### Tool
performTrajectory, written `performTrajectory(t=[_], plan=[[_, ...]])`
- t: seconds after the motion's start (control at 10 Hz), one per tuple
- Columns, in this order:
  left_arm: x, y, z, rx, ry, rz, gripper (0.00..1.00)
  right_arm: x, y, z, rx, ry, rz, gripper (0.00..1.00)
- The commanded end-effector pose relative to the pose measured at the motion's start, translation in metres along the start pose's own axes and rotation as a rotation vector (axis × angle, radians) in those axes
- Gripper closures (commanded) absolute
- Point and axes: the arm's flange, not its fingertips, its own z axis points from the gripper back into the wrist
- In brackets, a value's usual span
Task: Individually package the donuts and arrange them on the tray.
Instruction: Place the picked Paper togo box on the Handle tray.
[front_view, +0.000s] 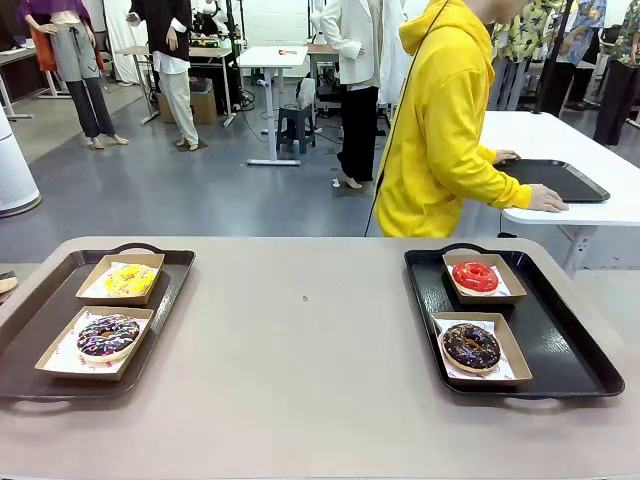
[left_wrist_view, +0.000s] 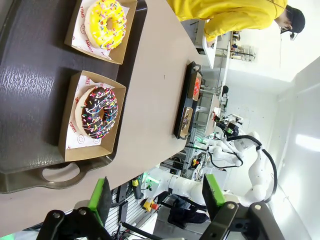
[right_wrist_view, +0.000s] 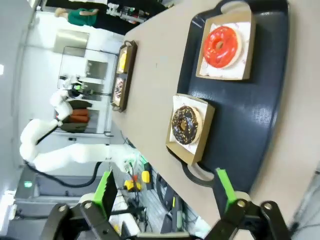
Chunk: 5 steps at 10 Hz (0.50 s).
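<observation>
Each of the donuts lies in its own paper-lined brown box. On the left black tray (front_view: 40, 325) sit the yellow-glazed donut (front_view: 130, 280) and, nearer me, the chocolate donut with sprinkles (front_view: 108, 336). The right black tray (front_view: 570, 345) holds the red-glazed donut (front_view: 475, 277) and the dark chocolate donut (front_view: 471, 346). My left gripper (left_wrist_view: 157, 197) hangs open above the table edge, short of the sprinkled donut (left_wrist_view: 98, 112) and the yellow one (left_wrist_view: 105, 23). My right gripper (right_wrist_view: 165, 192) is open too, apart from the dark chocolate donut (right_wrist_view: 185, 124) and the red one (right_wrist_view: 222, 46).
A person in a yellow hoodie (front_view: 440, 120) stands beyond the far edge, turned away, hands on another black tray (front_view: 560, 178) on a white table. The beige tabletop (front_view: 300, 340) lies bare between the two trays.
</observation>
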Motion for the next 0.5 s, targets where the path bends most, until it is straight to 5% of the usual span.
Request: performTrajectory(t=[0.0,0.4], plan=[[-0.001,0.000,0.002,-0.008,-0.002,-0.006,0.05,0.003,-0.015,0.014,0.055,-0.036,0.006,0.00],[-0.001,0.000,0.002,-0.008,-0.002,-0.006,0.05,-0.005,-0.026,0.011,0.042,-0.040,-0.028,0.00]])
